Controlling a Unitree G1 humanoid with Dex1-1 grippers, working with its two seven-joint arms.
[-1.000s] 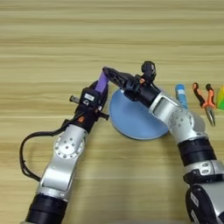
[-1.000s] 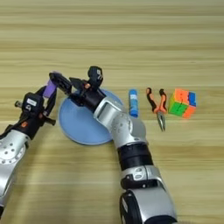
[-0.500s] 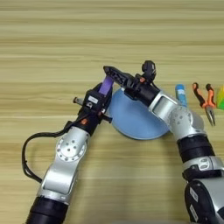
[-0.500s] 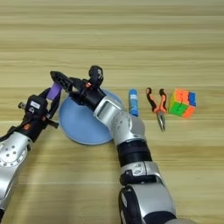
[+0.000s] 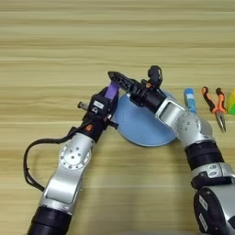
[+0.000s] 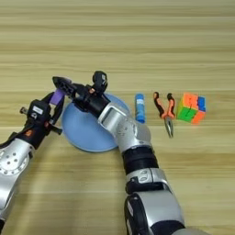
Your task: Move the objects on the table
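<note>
left claw point(image 5: 111, 95) carried purple block point(image 5: 110, 92) rightward, closer to plate point(image 5: 137, 128) rim and right claw point(image 5: 115, 76).

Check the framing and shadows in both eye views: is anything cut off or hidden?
Left eye view: the puzzle cube is cropped at the right edge, and the pliers show whole. Right eye view: the cube is complete, but the left arm is cut at the left edge. In both, the right arm hides part of the plate; shadows are soft, with no glare.
</note>
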